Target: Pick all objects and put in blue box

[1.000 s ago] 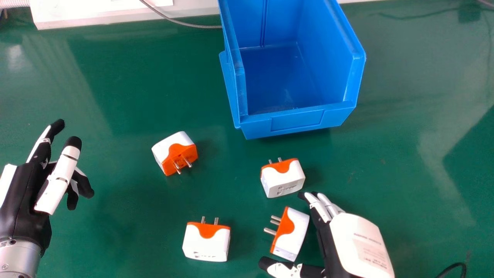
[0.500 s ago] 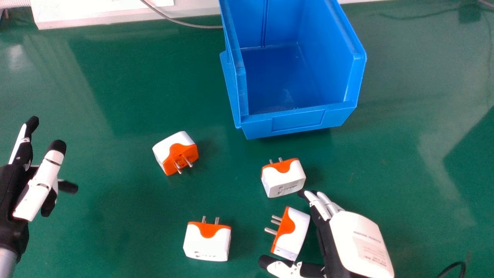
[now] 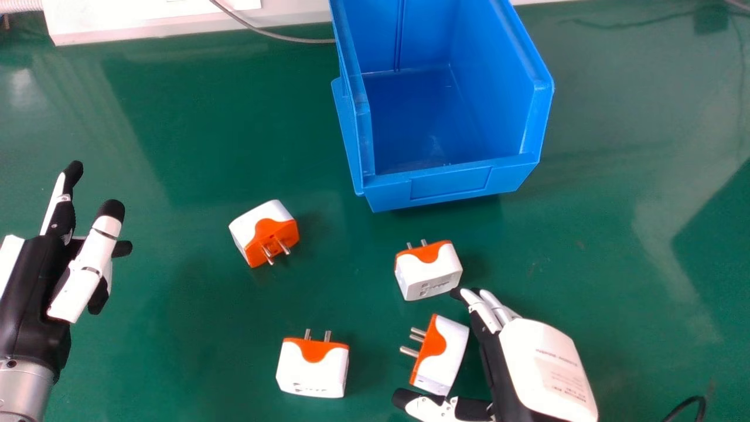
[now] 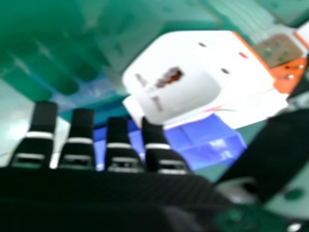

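- Your right hand [image 3: 545,363] is beside one plug adapter [image 3: 446,357], fingers extended.
- Your left hand [image 3: 35,293] is released, at the left.
- Three other adapters [image 3: 313,372] lie on the surface [image 3: 205,357], outside the blue box [image 3: 451,183].

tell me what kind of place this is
Probably a workshop or robotics lab bench: a green work surface, an open blue bin and a robot's right hand beside a white and orange plug adapter.
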{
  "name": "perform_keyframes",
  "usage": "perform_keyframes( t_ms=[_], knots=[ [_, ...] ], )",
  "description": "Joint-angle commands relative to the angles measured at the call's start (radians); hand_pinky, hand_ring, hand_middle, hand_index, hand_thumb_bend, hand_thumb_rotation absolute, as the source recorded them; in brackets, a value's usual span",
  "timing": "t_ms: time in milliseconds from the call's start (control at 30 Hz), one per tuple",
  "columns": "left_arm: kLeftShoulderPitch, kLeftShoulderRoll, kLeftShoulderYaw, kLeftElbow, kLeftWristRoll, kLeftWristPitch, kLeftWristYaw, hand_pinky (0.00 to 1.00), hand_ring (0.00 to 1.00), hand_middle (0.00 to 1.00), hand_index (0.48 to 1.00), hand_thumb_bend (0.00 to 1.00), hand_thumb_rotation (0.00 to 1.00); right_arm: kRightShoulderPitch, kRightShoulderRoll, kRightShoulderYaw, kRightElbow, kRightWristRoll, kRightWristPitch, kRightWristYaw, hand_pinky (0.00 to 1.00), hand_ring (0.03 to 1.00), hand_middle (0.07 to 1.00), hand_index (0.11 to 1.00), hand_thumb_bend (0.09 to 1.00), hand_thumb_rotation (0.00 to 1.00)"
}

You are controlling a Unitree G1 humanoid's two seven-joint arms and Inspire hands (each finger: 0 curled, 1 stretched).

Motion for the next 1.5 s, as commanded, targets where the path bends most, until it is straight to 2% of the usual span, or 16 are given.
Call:
perform_keyframes(
  t_ms=[0,167,300,667,833,1000,1100,1400,1467],
  knots=[
    [0.008,-0.006,-0.004,-0.028,0.004,-0.030,0.004,0.73,0.00,0.00,1.000,0.38,0.80,0.001,0.001,0.005,-0.001,0.003,-0.005,0.011,0.79,0.867,0.901,0.864,0.603,0.53],
    [0.005,-0.009,-0.010,-0.016,-0.008,-0.051,-0.007,0.72,0.00,0.00,1.000,0.39,0.80,-0.005,-0.007,0.010,0.012,0.005,-0.016,0.010,0.79,0.866,0.901,0.863,0.610,0.53],
    [0.003,-0.010,-0.013,-0.018,-0.013,-0.052,-0.012,0.71,0.00,0.00,1.000,0.40,0.80,-0.012,-0.012,0.014,0.024,0.011,-0.026,0.014,0.78,0.863,0.901,0.863,0.614,0.54],
    [0.005,-0.014,-0.014,-0.026,-0.018,-0.048,-0.010,0.70,0.00,0.00,1.000,0.40,0.80,-0.037,-0.010,0.021,0.057,0.030,-0.030,0.048,0.78,0.867,0.905,0.865,0.596,0.52],
    [0.011,-0.017,-0.013,-0.044,-0.022,-0.038,-0.010,0.69,0.00,0.00,1.000,0.41,0.80,-0.059,-0.008,0.026,0.067,0.015,0.007,0.093,0.79,0.870,0.908,0.868,0.579,0.48],
    [0.011,-0.018,-0.009,-0.040,-0.028,-0.037,-0.011,0.69,0.00,0.00,1.000,0.40,0.80,-0.071,-0.006,0.036,0.056,-0.004,0.051,0.143,0.80,0.882,0.919,0.879,0.563,0.46],
    [0.015,-0.022,-0.008,-0.047,-0.032,-0.035,-0.010,0.69,0.00,0.00,1.000,0.40,0.80,-0.075,-0.001,0.042,0.054,-0.016,0.074,0.167,0.80,0.885,0.921,0.881,0.557,0.45],
    [0.019,-0.026,-0.012,-0.070,-0.027,-0.027,-0.003,0.69,0.00,0.00,1.000,0.40,0.80,-0.094,-0.006,0.063,0.034,-0.051,0.125,0.248,0.80,0.885,0.917,0.878,0.528,0.41],
    [0.019,-0.026,-0.011,-0.067,-0.027,-0.031,-0.004,0.69,0.00,0.00,1.000,0.40,0.80,-0.093,-0.008,0.065,0.023,-0.056,0.132,0.264,0.80,0.885,0.916,0.877,0.526,0.41]
  ],
)
